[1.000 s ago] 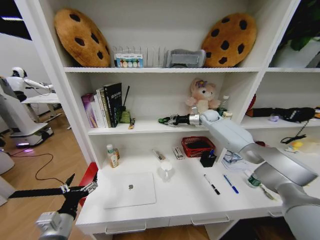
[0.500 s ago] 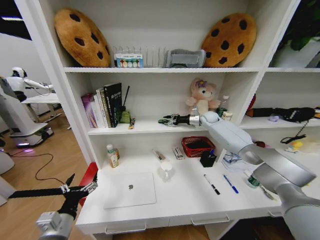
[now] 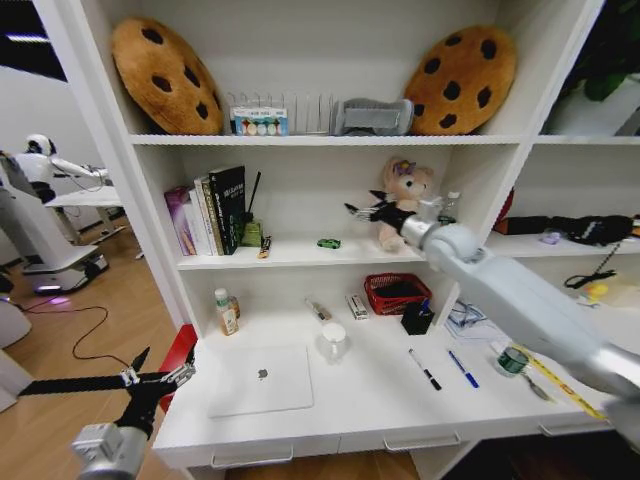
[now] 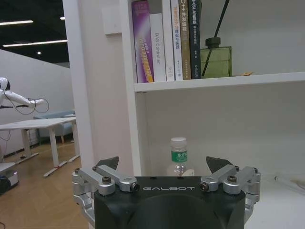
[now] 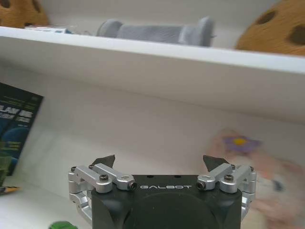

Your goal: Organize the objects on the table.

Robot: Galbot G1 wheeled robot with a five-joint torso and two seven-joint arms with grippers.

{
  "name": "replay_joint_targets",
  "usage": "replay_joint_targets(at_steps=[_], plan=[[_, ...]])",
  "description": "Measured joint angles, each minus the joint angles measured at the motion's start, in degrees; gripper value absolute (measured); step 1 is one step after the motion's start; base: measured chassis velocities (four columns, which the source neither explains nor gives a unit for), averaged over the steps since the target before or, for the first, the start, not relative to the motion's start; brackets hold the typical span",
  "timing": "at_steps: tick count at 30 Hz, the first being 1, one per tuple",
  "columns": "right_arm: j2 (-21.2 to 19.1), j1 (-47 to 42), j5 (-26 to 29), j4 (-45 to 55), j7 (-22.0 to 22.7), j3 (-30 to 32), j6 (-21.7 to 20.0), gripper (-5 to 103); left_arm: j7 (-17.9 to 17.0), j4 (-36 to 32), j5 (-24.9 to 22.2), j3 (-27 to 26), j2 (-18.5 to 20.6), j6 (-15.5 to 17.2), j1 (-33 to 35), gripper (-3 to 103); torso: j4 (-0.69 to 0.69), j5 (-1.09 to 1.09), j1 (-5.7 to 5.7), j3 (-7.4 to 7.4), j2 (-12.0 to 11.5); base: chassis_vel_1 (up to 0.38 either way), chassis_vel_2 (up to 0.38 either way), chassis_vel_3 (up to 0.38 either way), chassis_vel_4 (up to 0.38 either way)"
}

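Right gripper [image 3: 365, 210] is hovering with fingers spread and nothing between them, above the middle shelf [image 3: 300, 256] and beside the plush bear [image 3: 403, 190]; "GALBOT" is reading clearly on its housing in the right wrist view. Tiny green toy car [image 3: 328, 243] is sitting on that shelf, apart from the fingers, long axis running side to side; in the right wrist view it is showing as a cut-off green sliver [image 5: 63, 225]. Left gripper [image 3: 158, 379] is hanging open and empty off the table's [image 3: 370, 400] left end. Silver laptop [image 3: 262, 380] is lying closed and flat, logo up. Two pens [image 3: 424, 369] are lying on the table, angled alike. Bottle [image 4: 179, 158] label text is proving too small to read
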Motion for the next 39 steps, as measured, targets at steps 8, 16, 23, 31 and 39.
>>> replay_joint_targets(at_steps=[8, 16, 23, 31, 39], plan=[[-0.37, -36.41, 5.21, 15.88, 13.04, 30.1, -1.12, 100, -0.02, 0.0, 0.0, 0.0, 0.0, 0.0, 0.0, 100, 0.11, 0.02, 0.0, 0.01, -0.01, 0.0, 0.0, 0.0, 0.0], [11.65, -69.45, -1.0, 20.77, 10.55, 52.84, -2.16, 100, -0.03, 0.02, 0.0, -0.01, 0.0, 0.0, 0.0, 100, 0.04, -0.01, 0.0, 0.01, 0.0, 0.0, 0.0, 0.0, 0.0], [19.52, -78.01, -4.52, 21.06, 6.83, 55.63, -1.01, 100, -0.03, 0.02, 0.0, -0.01, 0.0, 0.01, 0.01, 100, 0.09, -0.02, 0.0, 0.01, 0.0, -0.044, -0.037, 0.051, 0.053], [22.36, -77.45, -7.48, 20.75, 5.06, 51.67, -0.16, 100, -0.03, 0.02, 0.0, 0.0, 0.0, 0.01, 0.0, 100, 0.06, -0.02, 0.02, 0.02, -0.01, -0.163, -0.181, 0.191, 0.158], [24.09, -76.28, -14.56, 21.19, 2.88, 40.63, 2.0, 100, -0.03, 0.02, 0.0, 0.0, 0.0, 0.01, 0.0, 100, 0.05, 0.0, 0.02, 0.02, -0.02, -0.252, -0.273, 0.259, 0.276]])
